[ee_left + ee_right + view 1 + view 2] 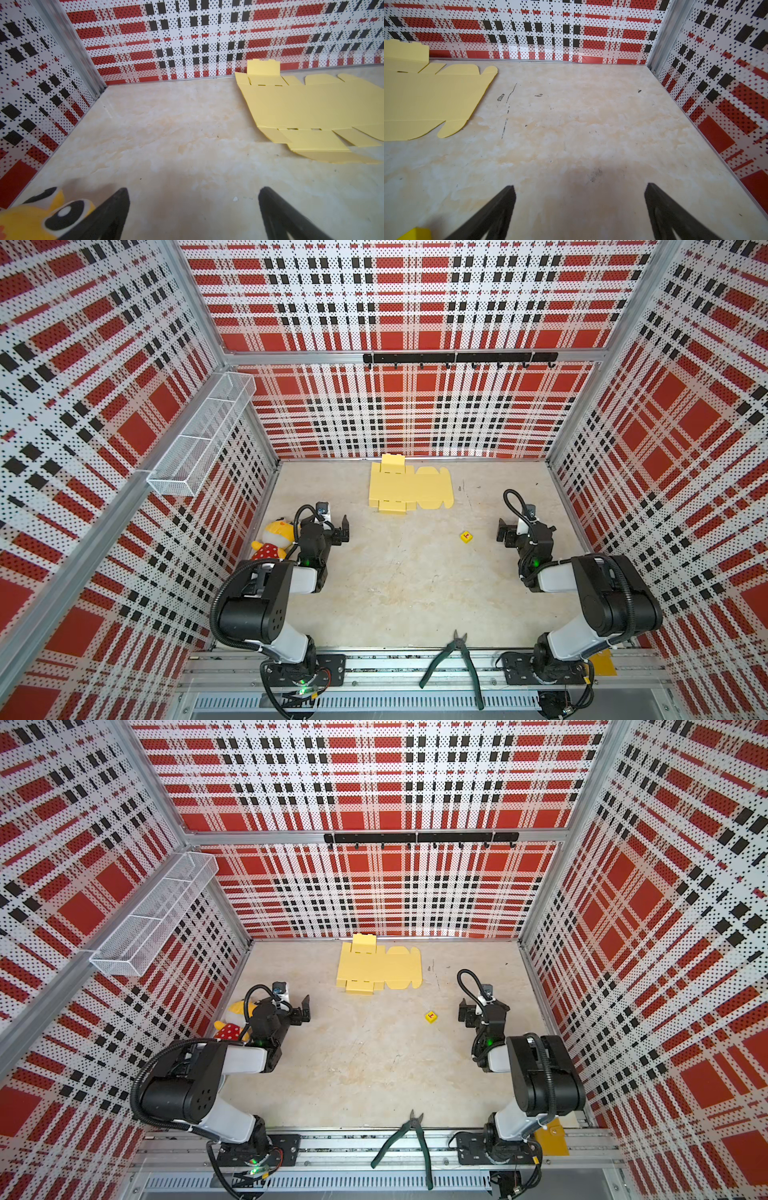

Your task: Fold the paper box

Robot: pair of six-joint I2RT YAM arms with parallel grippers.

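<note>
Two end effectors are hovering over the tabletop (395, 580), one at each side. The left end effector (337, 524) is keeping nothing in its grasp. Its black fingers (116, 207) are standing spread wide, and only bare tabletop is showing between them in the left wrist view. The right end effector (503, 531) is spread wide in the same way, and its fingers (660, 203) are also pinching nothing.

In both top views the paper box (409, 489) (380, 967) is lying as a flat, unfolded sheet at the back of the tabletop, close to the back wall and well apart from both end effectors. One flap (262, 67) on its far edge is standing upright against that wall.

A white mesh basket (199, 435) is hanging high on the left wall. It is divided into compartments, and only the wall pattern is showing through its mesh.

A small yellow cube (466, 536) is sitting near the right end effector. A yellow plush toy (274, 539) is lying just beside the left arm, by the left wall. Green-handled pliers (457, 659) are lying across the front rail between the two arm bases.
</note>
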